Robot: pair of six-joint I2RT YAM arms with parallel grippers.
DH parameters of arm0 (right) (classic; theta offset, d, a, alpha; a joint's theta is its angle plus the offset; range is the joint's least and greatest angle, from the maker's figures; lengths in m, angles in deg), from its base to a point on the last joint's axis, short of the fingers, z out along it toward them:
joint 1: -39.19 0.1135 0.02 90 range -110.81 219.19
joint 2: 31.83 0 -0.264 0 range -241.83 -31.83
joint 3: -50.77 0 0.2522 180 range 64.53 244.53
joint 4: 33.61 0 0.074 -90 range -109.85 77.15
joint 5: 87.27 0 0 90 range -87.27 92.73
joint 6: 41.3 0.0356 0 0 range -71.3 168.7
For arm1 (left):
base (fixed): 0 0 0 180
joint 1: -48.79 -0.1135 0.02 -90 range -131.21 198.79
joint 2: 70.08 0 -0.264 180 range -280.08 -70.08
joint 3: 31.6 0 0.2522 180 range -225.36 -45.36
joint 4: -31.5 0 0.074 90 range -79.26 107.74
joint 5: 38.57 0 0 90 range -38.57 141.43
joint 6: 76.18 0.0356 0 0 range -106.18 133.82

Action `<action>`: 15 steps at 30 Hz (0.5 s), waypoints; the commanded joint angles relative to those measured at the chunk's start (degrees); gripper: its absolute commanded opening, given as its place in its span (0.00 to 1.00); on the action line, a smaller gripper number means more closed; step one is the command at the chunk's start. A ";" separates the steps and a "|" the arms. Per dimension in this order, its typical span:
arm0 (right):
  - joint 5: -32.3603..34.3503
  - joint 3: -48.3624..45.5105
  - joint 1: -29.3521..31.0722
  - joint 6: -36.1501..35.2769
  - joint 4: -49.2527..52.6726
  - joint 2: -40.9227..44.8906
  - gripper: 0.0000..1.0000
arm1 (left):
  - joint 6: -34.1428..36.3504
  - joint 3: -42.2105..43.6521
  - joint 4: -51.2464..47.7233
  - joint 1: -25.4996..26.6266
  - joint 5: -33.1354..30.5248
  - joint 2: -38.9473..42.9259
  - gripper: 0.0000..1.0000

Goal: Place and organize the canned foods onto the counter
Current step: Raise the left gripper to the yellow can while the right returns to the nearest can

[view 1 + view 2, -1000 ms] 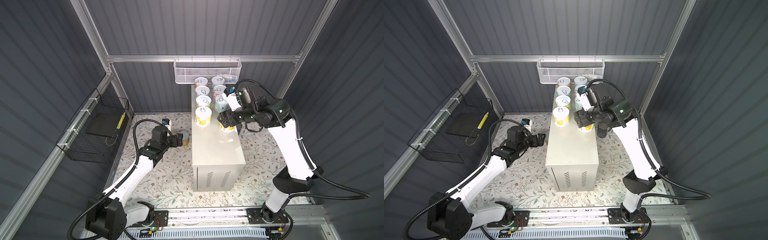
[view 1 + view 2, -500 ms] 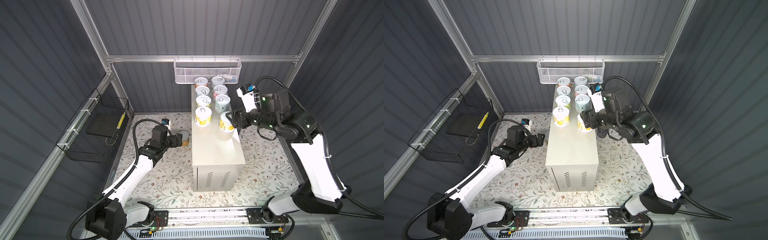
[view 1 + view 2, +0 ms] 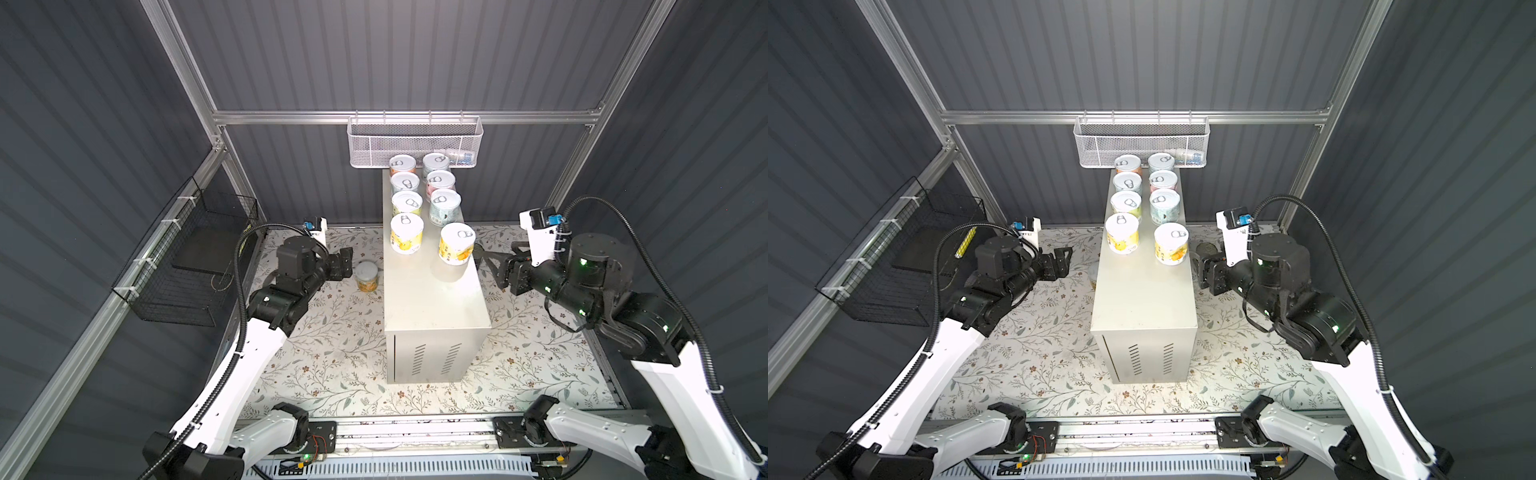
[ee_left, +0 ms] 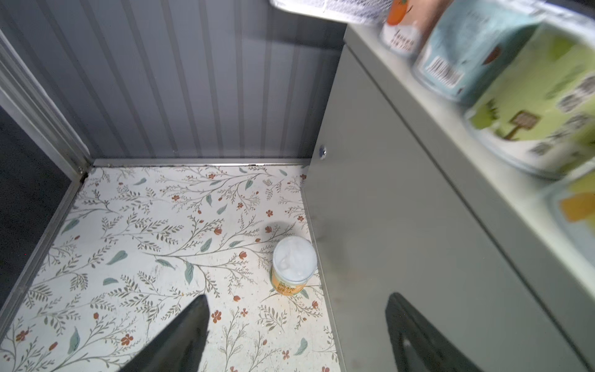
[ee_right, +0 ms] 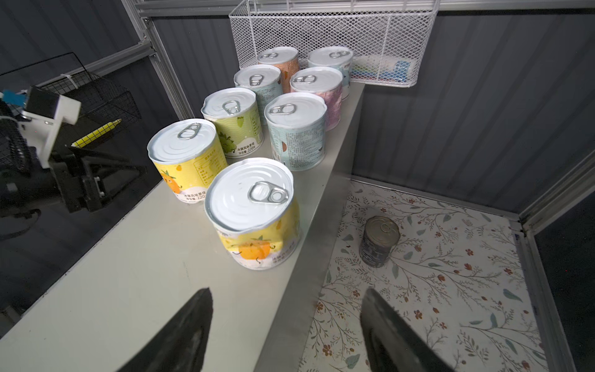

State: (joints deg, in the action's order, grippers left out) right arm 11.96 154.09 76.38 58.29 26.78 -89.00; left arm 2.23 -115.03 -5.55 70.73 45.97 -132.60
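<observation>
Several canned foods stand in two rows on the far half of the counter point(image 3: 432, 307), a beige box with vent slits. The nearest are two yellow cans point(image 3: 406, 232) point(image 3: 456, 243); the second has a dented label point(image 5: 257, 219). On the floor, an orange-labelled can point(image 3: 367, 276) stands against the counter's left side, also in the left wrist view point(image 4: 293, 265). A dark can point(image 5: 380, 241) stands on the floor to the counter's right. My left gripper point(image 3: 348, 264) point(image 4: 296, 309) is open and empty, well above the orange can. My right gripper point(image 3: 488, 266) point(image 5: 286, 299) is open and empty at the counter's right edge.
A white mesh basket point(image 3: 415, 143) hangs on the back wall just over the counter's far end. A black wire basket point(image 3: 187, 266) hangs on the left wall. The floor is a floral mat point(image 3: 332, 353) enclosed by dark ribbed walls.
My right gripper has let go of the yellow can on the counter and drawn back to the right, off the counter. The left arm has risen.
</observation>
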 commanded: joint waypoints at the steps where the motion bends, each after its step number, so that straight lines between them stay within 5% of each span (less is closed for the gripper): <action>1: -0.96 -3.13 0.25 1.93 -1.74 1.11 0.73 | 2.08 -3.23 -3.35 0.44 4.62 1.39 0.85; 15: -5.36 -9.10 0.30 3.45 -3.68 0.80 0.71 | 4.13 -5.61 0.01 8.51 4.75 -2.00 0.83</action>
State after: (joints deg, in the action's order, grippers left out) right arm 8.05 146.07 76.38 60.98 25.25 -87.80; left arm 5.03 -119.25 -7.25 78.59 50.24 -133.34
